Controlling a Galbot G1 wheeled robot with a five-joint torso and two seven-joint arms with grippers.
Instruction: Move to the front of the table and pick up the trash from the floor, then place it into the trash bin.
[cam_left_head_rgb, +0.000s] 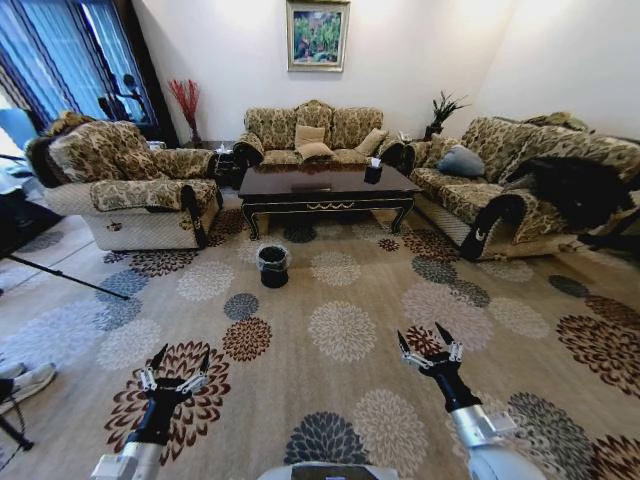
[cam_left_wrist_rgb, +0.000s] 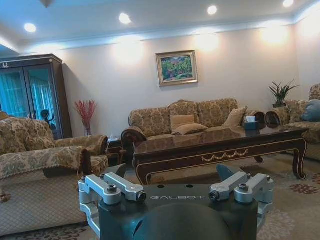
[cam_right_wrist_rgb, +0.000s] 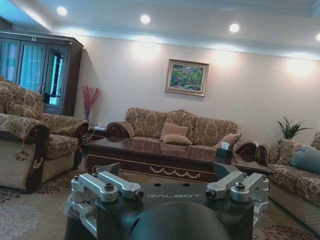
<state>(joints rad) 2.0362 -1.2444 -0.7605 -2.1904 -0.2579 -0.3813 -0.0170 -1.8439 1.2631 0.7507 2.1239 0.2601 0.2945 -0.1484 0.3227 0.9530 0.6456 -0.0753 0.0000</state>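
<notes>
the floor (cam_left_head_rgb: 340, 300) is a beige carpet of round floral medallions, spreading out in front of the table (cam_left_head_rgb: 325, 187), the dark glossy table that stands well ahead between the sofas. the trash bin (cam_left_head_rgb: 273, 265), black with a clear bag over its rim, sits on the carpet just before the table's front left leg. trash is hard to pick out from this far; none is plainly visible near the table. far back from the table, the left gripper (cam_left_head_rgb: 176, 372) and right gripper (cam_left_head_rgb: 429, 349) hover over the carpet, fingers spread, holding nothing.
</notes>
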